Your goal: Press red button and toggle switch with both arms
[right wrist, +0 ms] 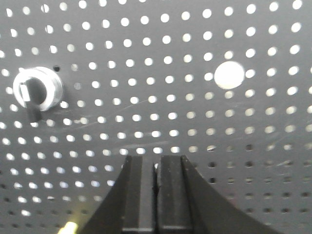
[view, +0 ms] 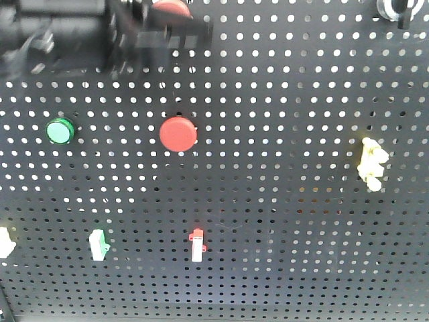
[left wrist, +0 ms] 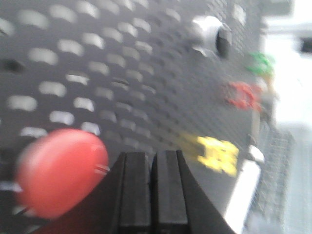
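Observation:
The red button (view: 171, 7) sits at the pegboard's top edge, partly hidden behind my blurred left arm. In the left wrist view the red button (left wrist: 61, 170) is large and close, just left of my left gripper (left wrist: 152, 155), whose fingers are pressed together with nothing between them. In the front view the left gripper (view: 198, 30) lies just below that button. The silver toggle switch (right wrist: 36, 90) is up and to the left of my right gripper (right wrist: 156, 161), which is shut, empty and apart from it. The toggle switch (view: 392, 8) is at the top right corner.
A second red button (view: 179, 133) and a green button (view: 60, 131) sit mid-board. A yellow clip (view: 372, 163), a small red switch (view: 197, 245) and a green one (view: 98, 243) are lower down. A large open hole (right wrist: 229, 75) is right of the toggle.

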Available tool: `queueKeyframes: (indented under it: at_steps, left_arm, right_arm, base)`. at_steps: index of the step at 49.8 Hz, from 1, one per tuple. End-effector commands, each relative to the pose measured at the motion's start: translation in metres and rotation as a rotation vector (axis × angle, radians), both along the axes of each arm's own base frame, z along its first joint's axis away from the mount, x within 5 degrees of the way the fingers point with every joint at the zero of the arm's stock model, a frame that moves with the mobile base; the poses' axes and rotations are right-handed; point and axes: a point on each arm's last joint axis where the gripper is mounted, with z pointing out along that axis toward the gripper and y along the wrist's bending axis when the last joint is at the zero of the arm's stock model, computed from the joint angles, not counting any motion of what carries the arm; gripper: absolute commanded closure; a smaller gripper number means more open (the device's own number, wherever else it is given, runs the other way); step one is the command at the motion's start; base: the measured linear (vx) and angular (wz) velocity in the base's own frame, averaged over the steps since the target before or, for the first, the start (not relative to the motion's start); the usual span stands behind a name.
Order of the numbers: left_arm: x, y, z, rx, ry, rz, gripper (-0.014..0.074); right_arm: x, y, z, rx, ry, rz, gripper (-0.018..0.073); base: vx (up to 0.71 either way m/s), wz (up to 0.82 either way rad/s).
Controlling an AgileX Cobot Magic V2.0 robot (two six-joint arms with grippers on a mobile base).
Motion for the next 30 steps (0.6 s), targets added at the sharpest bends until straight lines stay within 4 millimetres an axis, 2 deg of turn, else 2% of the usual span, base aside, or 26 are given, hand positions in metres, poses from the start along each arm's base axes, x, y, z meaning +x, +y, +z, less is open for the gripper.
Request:
queueKeyframes:
  at_steps: [1,9,15,25,30]
  left_arm:
    - [-0.044,0.012,0.031,-0.076,-0.080,-0.072,0.0595]
    - [-0.070,0.025,0.041,-0.064,-0.129,-0.079,0.0595]
    - [-0.082,0.035,0.042,-0.056,-0.135,-0.046,0.0595]
    - [-0.091,0.044,0.021,-0.041,-0.102,-0.003,0.0595]
    - [-0.092,0.047,0.011,-0.048,-0.086,0.021,0.0595]
  right_arm:
    - [-0.004,0.000,0.014,0.043,-0.079,0.004,0.0562]
    - [-0.003,0.006,0.005,-0.006,0.022,0.071,0.0562]
    - [0.000,0.015,0.001,-0.042,0.047,0.170,0.0562]
    - [0.017,0.037,0.003,-0.003,0.002,0.458,0.0562]
    - [0.032,0.040,0.006,0.032,-0.020,0.512,0.0562]
  base:
    - [0.00,0.00]
    - [0.00,0.00]
    - [0.00,0.00]
    - [0.00,0.00]
    - [0.00,0.00]
